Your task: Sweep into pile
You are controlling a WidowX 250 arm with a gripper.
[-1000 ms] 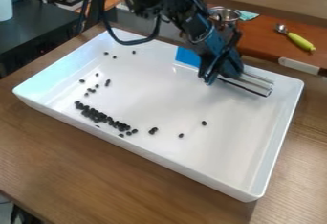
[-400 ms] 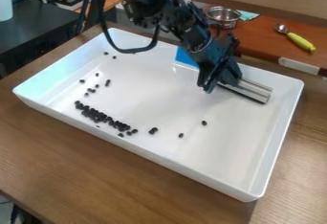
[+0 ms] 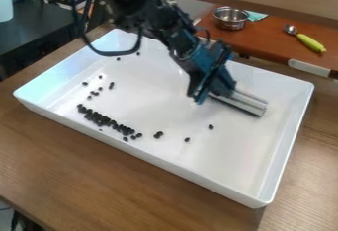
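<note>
Inside a white tray (image 3: 165, 160), I am pinching a silvery sweeping tool (image 3: 245, 103) in my blue gripper (image 3: 211, 88), while small dark pellets (image 3: 104, 120) are lying mostly in a band near the long front wall, others scattering around the tray floor.

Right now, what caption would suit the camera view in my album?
A robot's claw holds a silvery bar in a white tray, most dark beads clustered along one side.
</note>
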